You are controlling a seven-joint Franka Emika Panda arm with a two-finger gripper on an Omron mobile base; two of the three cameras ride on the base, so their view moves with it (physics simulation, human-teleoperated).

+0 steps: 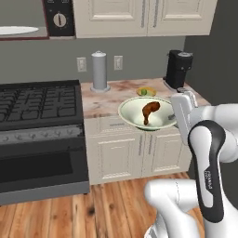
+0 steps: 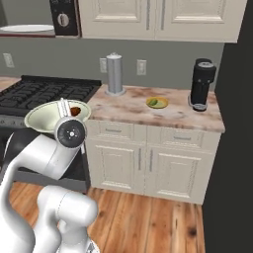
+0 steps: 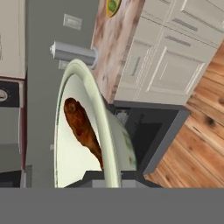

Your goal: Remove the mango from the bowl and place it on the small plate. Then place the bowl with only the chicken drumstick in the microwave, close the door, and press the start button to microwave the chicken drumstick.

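The claw (image 3: 111,177) is closed tight on the rim of the bowl (image 1: 135,117), holding it in the air in front of the counter (image 1: 104,104), above the floor and clear of the cabinets. In the left base view the bowl sits just left of the hand, its open side tipped slightly toward the onlooker. The chicken drumstick (image 1: 149,111) lies inside the bowl, just beyond the gripped rim. Its long axis runs across the bowl's floor: in the hand view the thick meaty end (image 3: 72,109) lies far from the claw and the thin bone end tapers toward the fingertips. The mango (image 2: 153,102) rests on the small plate (image 2: 161,104), well apart from the bowl, on the counter between the grey canister (image 2: 114,74) and the black coffee machine (image 2: 202,84). The microwave (image 1: 59,18) is at upper left above the stove (image 1: 39,104), its turntable showing.
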